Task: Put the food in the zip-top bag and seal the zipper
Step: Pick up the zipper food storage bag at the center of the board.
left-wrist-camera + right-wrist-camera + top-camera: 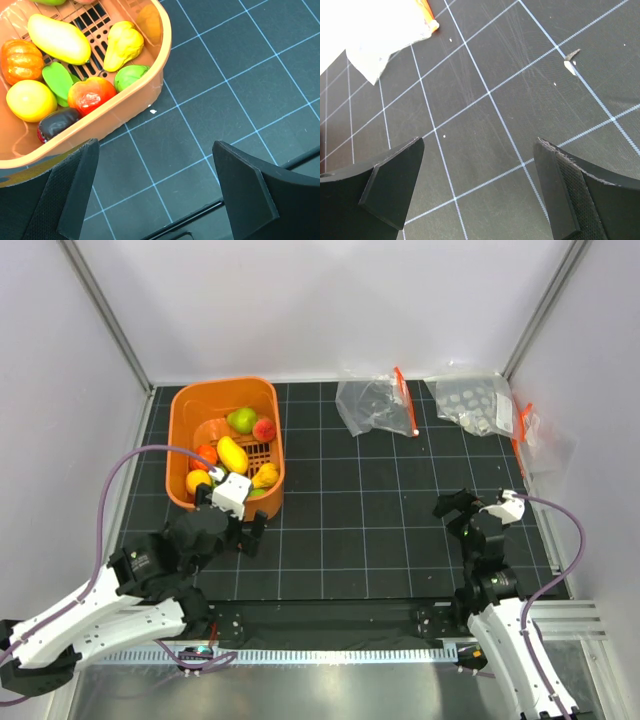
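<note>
The food (232,453) lies in the basket (178,420) at the table's (380,530) far left, light, hard and slick, best pinched mid-body. The limp bag (372,406) lies well apart. The left hand (155,192) and right hand (480,190) gape, holding nothing. Only the left wrist view shows a dark fruit (57,122).

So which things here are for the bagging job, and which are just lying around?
For the job: small plastic toy fruits and vegetables; clear crinkly plastic zip-top bag; its narrow orange-red zipper strip.
Just lying about: orange plastic basket; clear bag with a white-dotted sheet.
</note>
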Action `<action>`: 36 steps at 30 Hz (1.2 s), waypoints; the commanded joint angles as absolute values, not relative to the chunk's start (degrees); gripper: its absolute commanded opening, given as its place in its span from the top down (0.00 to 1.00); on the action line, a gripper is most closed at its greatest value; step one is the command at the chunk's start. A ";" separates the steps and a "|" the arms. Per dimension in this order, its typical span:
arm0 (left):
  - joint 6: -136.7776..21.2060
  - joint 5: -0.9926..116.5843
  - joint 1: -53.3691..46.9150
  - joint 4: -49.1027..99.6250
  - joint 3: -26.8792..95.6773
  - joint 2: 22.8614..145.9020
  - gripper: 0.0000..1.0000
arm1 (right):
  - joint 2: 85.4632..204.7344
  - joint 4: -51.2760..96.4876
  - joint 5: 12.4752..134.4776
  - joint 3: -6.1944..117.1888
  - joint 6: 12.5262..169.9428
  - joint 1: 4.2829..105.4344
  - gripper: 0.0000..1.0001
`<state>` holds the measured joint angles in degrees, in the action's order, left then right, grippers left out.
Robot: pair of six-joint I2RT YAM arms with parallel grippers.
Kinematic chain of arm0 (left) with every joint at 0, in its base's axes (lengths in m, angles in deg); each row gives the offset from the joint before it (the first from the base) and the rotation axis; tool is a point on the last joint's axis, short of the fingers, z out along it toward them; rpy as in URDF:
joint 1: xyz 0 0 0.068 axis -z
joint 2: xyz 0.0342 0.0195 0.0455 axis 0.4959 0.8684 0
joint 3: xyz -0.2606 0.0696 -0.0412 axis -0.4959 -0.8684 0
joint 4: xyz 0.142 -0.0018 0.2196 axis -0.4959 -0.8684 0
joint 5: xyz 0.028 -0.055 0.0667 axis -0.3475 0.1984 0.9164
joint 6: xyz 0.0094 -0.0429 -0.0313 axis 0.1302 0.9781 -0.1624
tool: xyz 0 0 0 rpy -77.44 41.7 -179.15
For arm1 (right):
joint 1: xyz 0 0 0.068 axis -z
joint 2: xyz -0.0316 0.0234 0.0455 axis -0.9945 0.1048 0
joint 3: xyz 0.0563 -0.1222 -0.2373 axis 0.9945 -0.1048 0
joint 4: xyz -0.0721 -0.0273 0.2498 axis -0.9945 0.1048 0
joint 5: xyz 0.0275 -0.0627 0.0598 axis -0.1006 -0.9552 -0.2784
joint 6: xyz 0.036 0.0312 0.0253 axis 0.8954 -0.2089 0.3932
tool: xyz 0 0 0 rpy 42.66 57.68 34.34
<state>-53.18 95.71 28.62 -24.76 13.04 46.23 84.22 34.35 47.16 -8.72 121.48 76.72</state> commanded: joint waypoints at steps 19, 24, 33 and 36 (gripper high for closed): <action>-53.02 95.24 28.28 -23.78 13.12 47.56 0.00 | 105.56 17.01 56.52 1.98 134.85 76.78 0.00; -52.93 94.97 28.28 -23.86 13.03 46.42 0.00 | 123.85 10.07 57.66 10.44 142.24 76.69 0.01; -53.11 93.92 28.28 -23.69 12.85 45.45 0.00 | 151.36 5.49 48.71 27.57 150.15 70.20 0.02; -53.19 93.48 28.28 -23.60 12.77 45.71 0.00 | 161.37 2.95 48.96 32.85 154.27 69.75 0.02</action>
<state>-53.18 94.26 28.62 -24.74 12.97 45.62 154.65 8.05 52.27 27.87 148.49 70.71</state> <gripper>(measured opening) 0.996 0.983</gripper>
